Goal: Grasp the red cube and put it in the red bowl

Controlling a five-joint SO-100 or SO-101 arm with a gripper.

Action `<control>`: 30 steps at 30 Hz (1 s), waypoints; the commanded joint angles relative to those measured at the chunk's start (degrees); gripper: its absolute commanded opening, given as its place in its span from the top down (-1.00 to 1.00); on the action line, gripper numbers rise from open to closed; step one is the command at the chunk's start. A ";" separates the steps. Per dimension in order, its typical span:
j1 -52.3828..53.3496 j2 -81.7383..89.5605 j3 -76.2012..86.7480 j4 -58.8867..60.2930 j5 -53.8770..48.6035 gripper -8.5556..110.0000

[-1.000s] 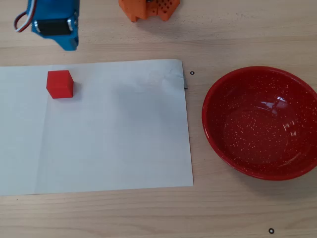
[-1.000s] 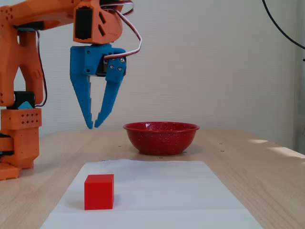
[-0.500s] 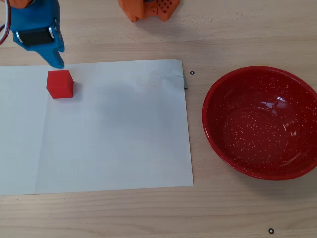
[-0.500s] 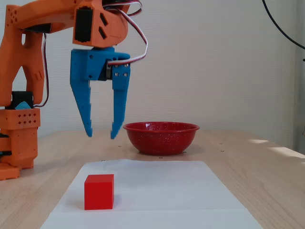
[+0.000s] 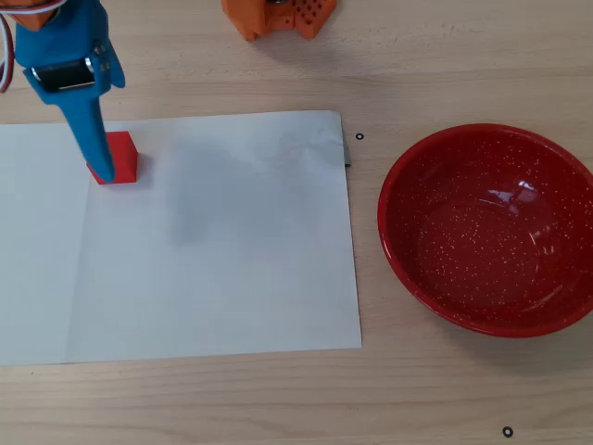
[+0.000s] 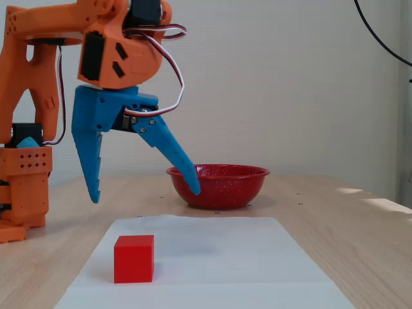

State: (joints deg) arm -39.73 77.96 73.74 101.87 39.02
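The red cube (image 5: 120, 159) sits on a white sheet of paper (image 5: 232, 260) at the left in the overhead view. In the fixed view the cube (image 6: 134, 259) is in the foreground. My blue gripper (image 5: 85, 130) hangs above it with its jaws spread wide and empty. One blue finger (image 5: 97, 153) overlaps the cube's left edge from above. In the fixed view the gripper (image 6: 145, 196) is clear of the table, with both fingertips higher than the cube's top. The red bowl (image 5: 556, 306) stands empty on the wood at the right and, in the fixed view (image 6: 219, 193), behind the gripper.
The orange arm base (image 5: 278, 17) stands at the table's far edge in the overhead view and at the left in the fixed view (image 6: 26, 167). The paper covers the left half of the wooden table. A black cable (image 6: 380, 38) hangs at the upper right.
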 commanded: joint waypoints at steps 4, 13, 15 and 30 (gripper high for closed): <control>-1.85 3.43 1.49 -4.13 1.05 -0.25; -2.64 1.93 2.90 -9.32 2.81 -0.32; -2.81 1.32 2.90 -10.28 3.34 -0.32; -2.99 -1.49 6.06 -15.56 4.13 -0.32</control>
State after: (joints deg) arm -41.31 72.42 81.30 87.19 42.54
